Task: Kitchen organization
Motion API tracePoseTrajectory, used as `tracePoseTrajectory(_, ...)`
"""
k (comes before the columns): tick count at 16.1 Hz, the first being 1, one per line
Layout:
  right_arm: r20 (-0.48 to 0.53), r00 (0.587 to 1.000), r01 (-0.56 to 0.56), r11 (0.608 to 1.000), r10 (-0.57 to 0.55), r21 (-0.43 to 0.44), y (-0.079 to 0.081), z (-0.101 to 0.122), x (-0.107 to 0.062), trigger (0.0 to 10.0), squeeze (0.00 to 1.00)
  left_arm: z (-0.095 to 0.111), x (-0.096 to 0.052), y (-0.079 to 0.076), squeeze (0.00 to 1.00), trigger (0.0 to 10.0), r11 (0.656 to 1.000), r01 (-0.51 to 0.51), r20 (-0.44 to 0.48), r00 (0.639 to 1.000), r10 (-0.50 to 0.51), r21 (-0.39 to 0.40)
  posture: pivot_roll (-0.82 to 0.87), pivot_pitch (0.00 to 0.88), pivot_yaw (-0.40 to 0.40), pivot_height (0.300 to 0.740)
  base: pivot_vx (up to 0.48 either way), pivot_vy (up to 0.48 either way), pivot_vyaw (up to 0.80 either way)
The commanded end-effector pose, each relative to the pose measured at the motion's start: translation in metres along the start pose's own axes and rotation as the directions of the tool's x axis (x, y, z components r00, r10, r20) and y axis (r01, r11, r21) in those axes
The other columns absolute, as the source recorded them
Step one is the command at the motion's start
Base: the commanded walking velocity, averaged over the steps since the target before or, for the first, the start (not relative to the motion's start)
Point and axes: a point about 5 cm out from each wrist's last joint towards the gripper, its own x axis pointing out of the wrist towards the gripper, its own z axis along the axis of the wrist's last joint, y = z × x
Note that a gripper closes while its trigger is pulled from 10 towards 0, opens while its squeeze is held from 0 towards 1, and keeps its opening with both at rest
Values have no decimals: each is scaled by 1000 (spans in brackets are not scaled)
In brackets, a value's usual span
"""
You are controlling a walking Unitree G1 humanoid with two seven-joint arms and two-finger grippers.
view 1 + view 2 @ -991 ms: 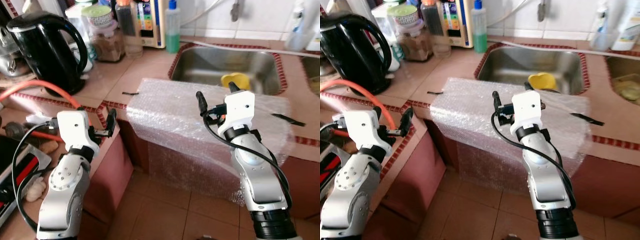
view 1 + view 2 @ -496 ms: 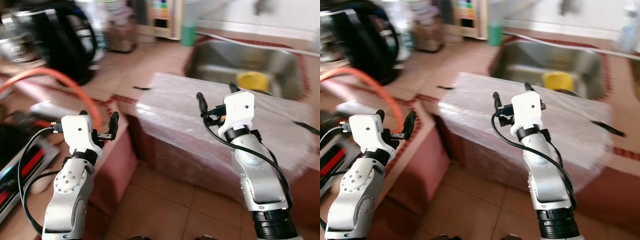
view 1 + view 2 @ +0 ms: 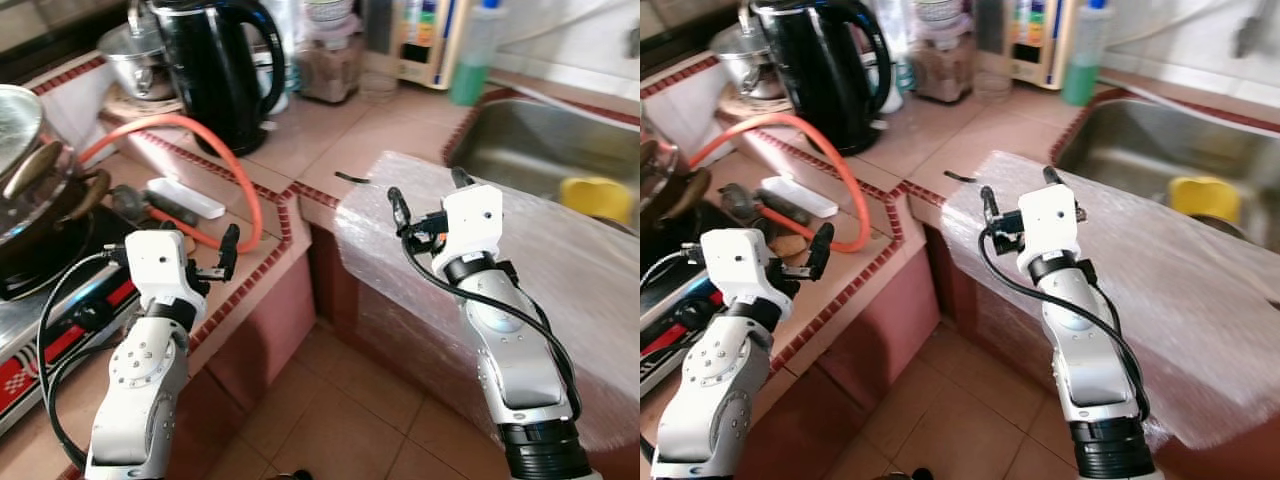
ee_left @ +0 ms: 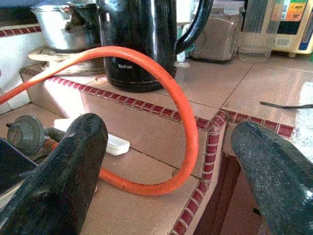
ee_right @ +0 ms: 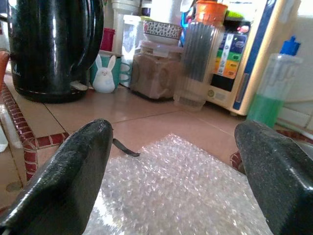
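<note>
My left gripper (image 3: 203, 250) is open and empty, held over the tiled counter edge (image 3: 270, 235) beside a looping orange hose (image 3: 240, 160). In the left wrist view its fingers (image 4: 63, 166) frame the hose (image 4: 181, 103) and a black kettle (image 4: 142, 39). My right gripper (image 3: 425, 188) is open with nothing in it, just above a sheet of bubble wrap (image 3: 560, 260) draped over the counter in front of the sink (image 3: 520, 140). In the right wrist view the bubble wrap (image 5: 181, 191) lies between its fingers (image 5: 63, 171).
A black kettle (image 3: 215, 65), a steel pot (image 3: 140, 60), a brown jar (image 3: 328, 68) and a green soap bottle (image 3: 470, 60) stand at the back. A white bar (image 3: 185, 197) lies by the hose. A pan (image 3: 25, 150) sits on the stove at left. A yellow cup (image 3: 597, 197) is in the sink.
The whole view has swung left, bringing the stove and pan into sight and pushing the sink to the right. Both arms keep the same pose, grippers still open.
</note>
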Motion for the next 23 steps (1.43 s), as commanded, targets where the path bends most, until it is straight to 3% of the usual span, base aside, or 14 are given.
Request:
tracePoseTrajectory(1,-9,1000,-8,1000,8,6,1,-2,-1,10000,0,-10,-3,2,0,10000,1000,-3,-36,999,3,15,-143,113,91,740,0,0,0)
tracePoseTrajectory(5,-48,999,-24,1000,25,15,5,-15,-5,10000,0,-39,-12,10,0,10000,999,-37,-136,990,36,-4,-141,109,84,740,0,0,0)
tracePoseTrajectory(14,-51,998,-29,999,31,28,4,-16,-3,10000,0,-40,-11,9,0,10000,1000,-30,-123,992,29,-7,-141,106,84,740,0,0,0)
tracePoseTrajectory(23,-52,998,-20,999,22,37,5,-16,-4,10000,0,-39,-11,10,0,10000,1000,-25,-125,992,24,-5,-140,111,94,740,-277,0,0)
